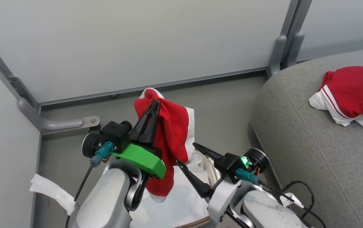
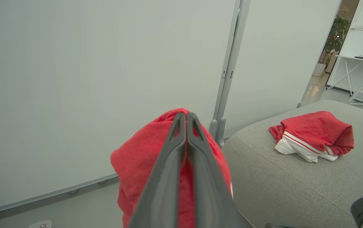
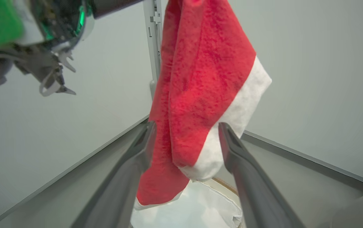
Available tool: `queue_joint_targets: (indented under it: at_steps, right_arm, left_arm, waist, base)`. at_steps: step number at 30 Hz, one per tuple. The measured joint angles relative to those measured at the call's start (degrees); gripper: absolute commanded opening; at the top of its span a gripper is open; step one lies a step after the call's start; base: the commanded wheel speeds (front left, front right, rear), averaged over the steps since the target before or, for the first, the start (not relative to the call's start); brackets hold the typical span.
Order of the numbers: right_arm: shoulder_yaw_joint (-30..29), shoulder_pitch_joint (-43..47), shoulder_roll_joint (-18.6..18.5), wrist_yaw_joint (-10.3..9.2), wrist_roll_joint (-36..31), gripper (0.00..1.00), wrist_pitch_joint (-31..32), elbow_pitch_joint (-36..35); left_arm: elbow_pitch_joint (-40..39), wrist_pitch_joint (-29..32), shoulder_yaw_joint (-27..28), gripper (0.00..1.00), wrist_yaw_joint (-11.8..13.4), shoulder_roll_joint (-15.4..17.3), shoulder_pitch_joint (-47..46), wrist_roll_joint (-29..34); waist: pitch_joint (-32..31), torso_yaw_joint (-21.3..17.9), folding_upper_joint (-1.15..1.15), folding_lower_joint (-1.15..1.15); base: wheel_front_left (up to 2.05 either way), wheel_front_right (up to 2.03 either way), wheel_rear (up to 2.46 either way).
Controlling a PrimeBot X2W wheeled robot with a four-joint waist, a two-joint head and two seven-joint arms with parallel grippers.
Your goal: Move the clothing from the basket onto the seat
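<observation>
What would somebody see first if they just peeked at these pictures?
The bright red soft garment with a white panel pops out first, dangling in the middle from the left gripper, which is pinched shut on it. Next comes another crumpled red-and-white garment lying at the right on the big grey fabric sofa. The right gripper is open, low and to the right of the hanging cloth in the head view.

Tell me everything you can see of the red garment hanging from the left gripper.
The red garment is soft, fuzzy-looking fabric, bright red with a white band down one edge. It hangs limp and folded, pinched near its top by the shut left gripper, above the basket. The open right gripper sits beside its lower part, not gripping it.
</observation>
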Motion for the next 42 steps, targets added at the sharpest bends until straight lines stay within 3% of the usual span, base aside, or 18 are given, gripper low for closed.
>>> queue_joint_targets:
  at_steps: [8, 22, 23, 24, 25, 26, 42]
  right_arm:
    - [3.49, -5.07, -0.02, 0.00, 0.93, 1.00, 0.00, 5.55]
    - [2.01, -7.42, -0.03, 0.00, 1.33, 1.00, 0.00, 9.90]
    - [1.89, -7.79, -0.03, 0.00, 1.45, 0.91, -0.01, 10.16]
    - [1.76, -8.00, -0.01, 0.00, 1.57, 0.47, 0.00, 10.43]
    - [1.63, -8.17, -0.01, 0.00, 1.85, 0.14, 0.00, 10.72]
    - [1.59, -8.35, -0.03, 0.00, 2.08, 0.00, 0.00, 11.03]
    - [1.69, -9.11, -0.02, 0.00, 3.79, 0.00, 0.00, 11.15]
  left_arm:
    - [0.00, -0.01, -2.56, 0.00, 0.00, -0.08, -1.37, -0.27]
    - [-1.90, -0.01, -8.76, 0.00, 0.00, -0.11, -3.87, -3.18]
    - [-2.19, -0.01, -9.20, 0.00, 0.00, -0.11, -3.98, -3.67]
    - [-2.34, -0.01, -9.49, 0.00, 0.01, -0.11, -4.03, -4.19]
    - [-2.46, -0.01, -9.99, 0.00, 0.05, -0.09, -4.14, -4.39]
    - [-2.64, -0.01, -10.57, 0.00, 0.11, -0.10, -4.27, -4.68]
    - [-2.43, -0.01, -11.03, 0.00, 0.86, -0.12, -4.98, -5.36]
  waist:
    - [1.07, 1.97, 0.00, 0.00]
    - [3.07, 5.22, 0.00, 0.00]
    - [3.25, 5.50, 0.00, 0.00]
    - [3.38, 5.71, 0.00, 0.00]
    - [3.55, 5.97, 0.00, 0.00]
    - [3.73, 6.21, 0.00, 0.00]
    - [4.79, 6.31, 0.00, 0.00]
  base:
    - [0.00, 0.00, 0.00]
    - [0.00, 0.00, 0.00]
    - [0.00, 0.00, 0.00]
    - [0.00, 0.00, 0.00]
    - [0.00, 0.00, 0.00]
    - [0.00, 0.00, 0.00]
    - [0.00, 0.00, 0.00]
